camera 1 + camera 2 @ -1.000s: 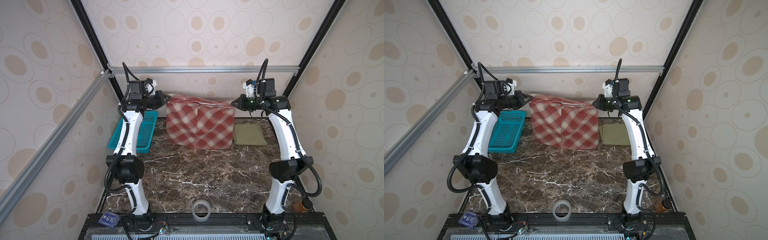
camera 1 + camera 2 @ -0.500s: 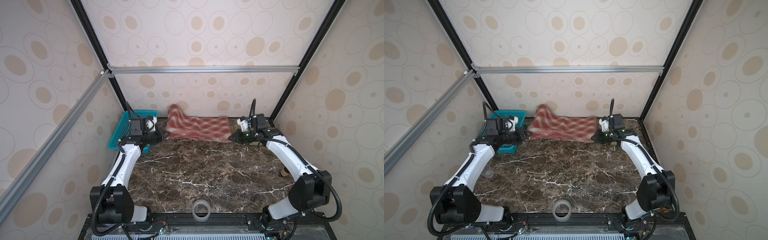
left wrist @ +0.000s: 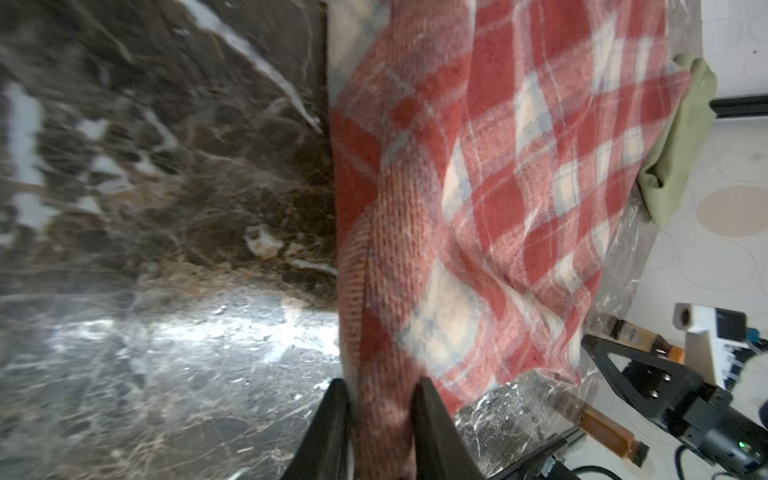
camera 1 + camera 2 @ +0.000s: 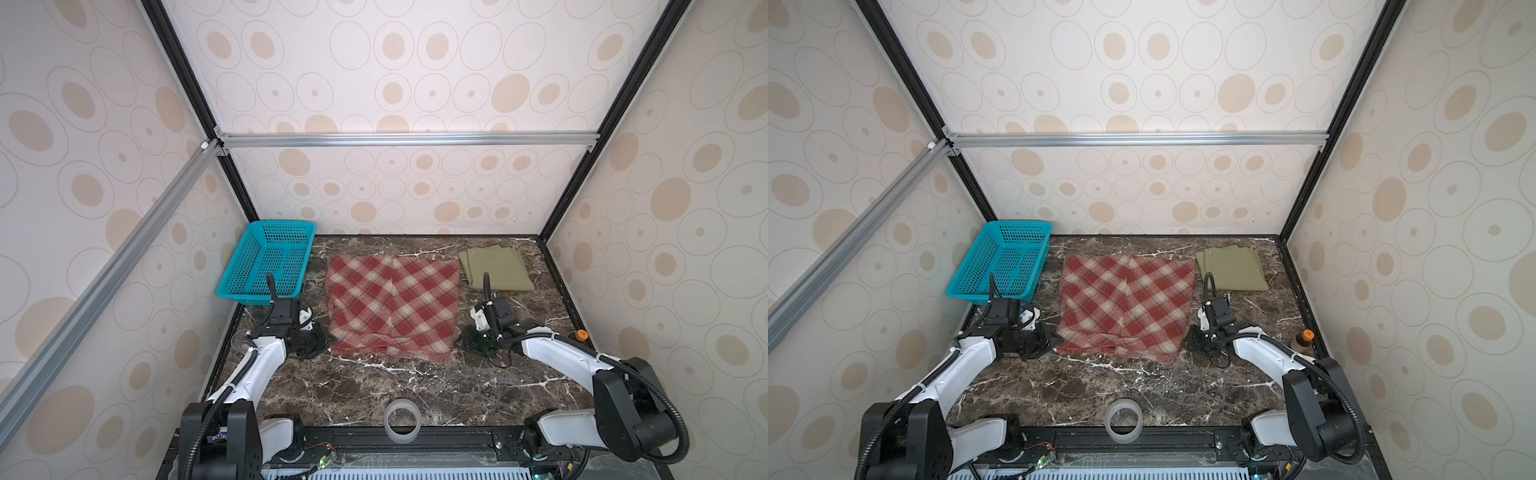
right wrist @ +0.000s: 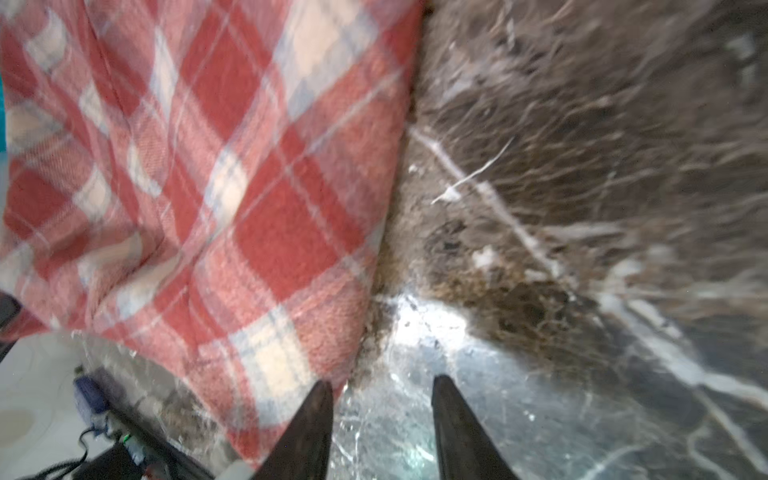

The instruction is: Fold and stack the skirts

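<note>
The red-and-cream plaid skirt [image 4: 392, 307] [image 4: 1125, 305] lies spread flat on the marble table, its near edge a little rumpled. My left gripper [image 4: 326, 338] [image 4: 1054, 338] sits low at its near left corner. In the left wrist view that gripper [image 3: 380, 384] has its jaws parted, with the plaid corner [image 3: 498, 166] still lying between the fingers. My right gripper [image 4: 459, 343] [image 4: 1190, 336] [image 5: 380, 382] is open just off the near right corner, with bare marble between its fingers and the plaid edge [image 5: 208, 166] beside one finger. The olive-green skirt [image 4: 494, 268] [image 4: 1231, 268] [image 3: 677, 137] lies folded at the back right.
A teal mesh basket [image 4: 249, 266] [image 4: 976, 270] stands at the back left, tilted against the wall. A clear tape roll [image 4: 401, 422] [image 4: 1122, 419] lies at the table's front edge. A small brown bottle with an orange cap [image 4: 580, 334] [image 4: 1304, 338] stands by the right wall.
The plaid skirt hung stretched between both raised grippers at the back, then came down and forward and now lies flat. Both grippers' jaws have widened, and the right one has let go.
</note>
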{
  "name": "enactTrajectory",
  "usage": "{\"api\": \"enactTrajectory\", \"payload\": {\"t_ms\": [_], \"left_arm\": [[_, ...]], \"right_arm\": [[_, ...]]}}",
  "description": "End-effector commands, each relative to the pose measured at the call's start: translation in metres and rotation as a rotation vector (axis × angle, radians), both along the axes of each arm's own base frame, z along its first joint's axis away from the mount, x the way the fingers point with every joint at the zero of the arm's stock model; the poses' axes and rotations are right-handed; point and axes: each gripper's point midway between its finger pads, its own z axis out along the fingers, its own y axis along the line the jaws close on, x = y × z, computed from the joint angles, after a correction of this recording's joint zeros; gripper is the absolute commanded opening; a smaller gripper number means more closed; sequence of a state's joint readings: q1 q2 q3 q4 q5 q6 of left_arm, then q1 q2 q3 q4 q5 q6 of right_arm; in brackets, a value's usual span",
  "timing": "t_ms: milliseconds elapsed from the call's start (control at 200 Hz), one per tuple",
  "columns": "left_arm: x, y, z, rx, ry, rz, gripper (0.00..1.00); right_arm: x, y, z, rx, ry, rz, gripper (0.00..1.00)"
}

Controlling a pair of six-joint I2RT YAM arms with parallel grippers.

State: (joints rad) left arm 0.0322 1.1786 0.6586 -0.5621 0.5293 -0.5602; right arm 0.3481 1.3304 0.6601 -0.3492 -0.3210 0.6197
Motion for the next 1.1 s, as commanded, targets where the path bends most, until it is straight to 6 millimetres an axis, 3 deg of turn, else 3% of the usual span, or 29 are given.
{"api": "enactTrajectory", "payload": {"t_ms": [0,205,315,460,655,765,870,1095], "left_arm": [[-0.001,0.018,0.017,0.124,-0.01,-0.015,0.33],[0.018,0.017,0.042,0.127,-0.077,-0.035,0.36],[0.035,0.011,0.05,0.095,-0.134,-0.038,0.35],[0.048,-0.01,0.042,0.043,-0.154,-0.082,0.34],[0.056,-0.024,0.018,0.043,-0.12,-0.12,0.33],[0.057,-0.025,0.006,0.053,-0.096,-0.13,0.33],[0.054,-0.024,-0.009,0.071,-0.055,-0.145,0.32],[0.042,-0.021,-0.041,0.106,0.032,-0.165,0.31]], "right_arm": [[-0.002,-0.009,0.012,-0.051,-0.03,-0.023,0.5],[0.012,0.013,0.037,-0.008,-0.101,0.004,0.51],[0.022,0.036,0.044,0.011,-0.145,0.046,0.42],[0.03,0.066,0.034,0.05,-0.134,0.076,0.18],[0.015,0.082,0.0,0.041,-0.059,0.084,0.06],[-0.001,0.072,-0.02,0.015,0.005,0.043,0.02],[-0.017,0.051,-0.033,-0.068,0.057,0.007,0.0],[-0.035,0.005,-0.044,-0.3,0.114,-0.01,0.0]]}}
